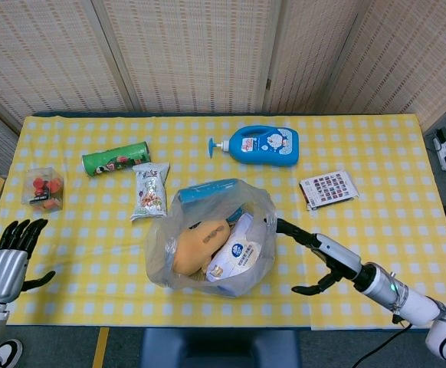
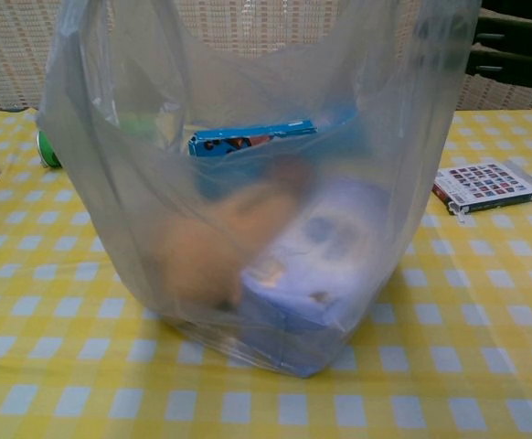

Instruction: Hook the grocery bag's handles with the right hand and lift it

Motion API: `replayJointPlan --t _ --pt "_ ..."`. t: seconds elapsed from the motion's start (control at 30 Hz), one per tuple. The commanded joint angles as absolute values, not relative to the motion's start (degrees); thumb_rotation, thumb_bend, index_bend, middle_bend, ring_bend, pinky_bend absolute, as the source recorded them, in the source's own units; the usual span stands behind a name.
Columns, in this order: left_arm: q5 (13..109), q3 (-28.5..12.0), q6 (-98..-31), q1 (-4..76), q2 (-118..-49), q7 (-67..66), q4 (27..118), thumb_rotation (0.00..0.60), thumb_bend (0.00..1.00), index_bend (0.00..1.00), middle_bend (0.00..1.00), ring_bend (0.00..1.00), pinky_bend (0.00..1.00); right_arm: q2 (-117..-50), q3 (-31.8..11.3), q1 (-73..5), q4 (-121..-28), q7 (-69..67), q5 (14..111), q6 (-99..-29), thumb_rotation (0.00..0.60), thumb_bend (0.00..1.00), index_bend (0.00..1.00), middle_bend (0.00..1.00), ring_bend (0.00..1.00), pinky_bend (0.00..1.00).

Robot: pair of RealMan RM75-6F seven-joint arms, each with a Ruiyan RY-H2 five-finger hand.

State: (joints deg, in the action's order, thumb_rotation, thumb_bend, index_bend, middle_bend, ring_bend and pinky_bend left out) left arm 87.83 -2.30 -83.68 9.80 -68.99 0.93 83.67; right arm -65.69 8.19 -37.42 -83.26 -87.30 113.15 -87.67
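Standing mid-table near the front edge, the grocery bag (image 1: 211, 245) holds packaged goods. Just beside its right rim, the right hand (image 1: 309, 257) is spread and empty, fingertips perhaps touching plastic. The left hand (image 1: 8, 257) waits open, well apart.

Standing near the counter's (image 1: 376, 153) front edge: clear grocery bag (image 1: 211, 238). Reaching open-fingered to its rim: right robot hand (image 1: 311, 257). Open at front-left corner: left robot hand (image 1: 12, 257).

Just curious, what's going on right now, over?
Right hand open, fingertips at the grocery bag rim. Left hand open, idle. Bag on table, handles unhooked. Nothing in the way.
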Motion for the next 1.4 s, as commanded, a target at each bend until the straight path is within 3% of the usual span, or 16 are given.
replayJointPlan --t 0.03,0.63,1.17,1.4 --pt "87.55 -2.35 -83.28 9.91 -69.02 1.03 83.62 0.600 0.14 0.02 0.14 0.09 0.00 -65.63 8.36 -38.47 -83.15 -88.69 113.03 -87.34 0.600 0.27 0.00 0.00 0.00 0.00" --pt "86.50 -3.01 -80.94 11.22 -69.14 3.26 82.52 0.600 0.14 0.01 0.14 0.09 0.00 -64.05 7.70 -46.19 -86.69 -96.61 112.08 -83.19 0.600 0.26 0.00 0.00 0.00 0.00" --pt "86.43 -2.95 -80.69 11.49 -69.25 3.26 82.29 0.600 0.14 0.01 0.14 0.09 0.00 -63.70 10.63 -46.77 -91.03 -86.83 118.30 -84.94 0.600 0.26 0.00 0.00 0.00 0.00" --pt "86.11 -2.95 -79.92 11.85 -69.50 3.02 82.06 0.600 0.14 0.01 0.14 0.09 0.00 -64.50 9.99 -46.55 -91.06 -81.35 115.67 -83.30 0.600 0.26 0.00 0.00 0.00 0.00"
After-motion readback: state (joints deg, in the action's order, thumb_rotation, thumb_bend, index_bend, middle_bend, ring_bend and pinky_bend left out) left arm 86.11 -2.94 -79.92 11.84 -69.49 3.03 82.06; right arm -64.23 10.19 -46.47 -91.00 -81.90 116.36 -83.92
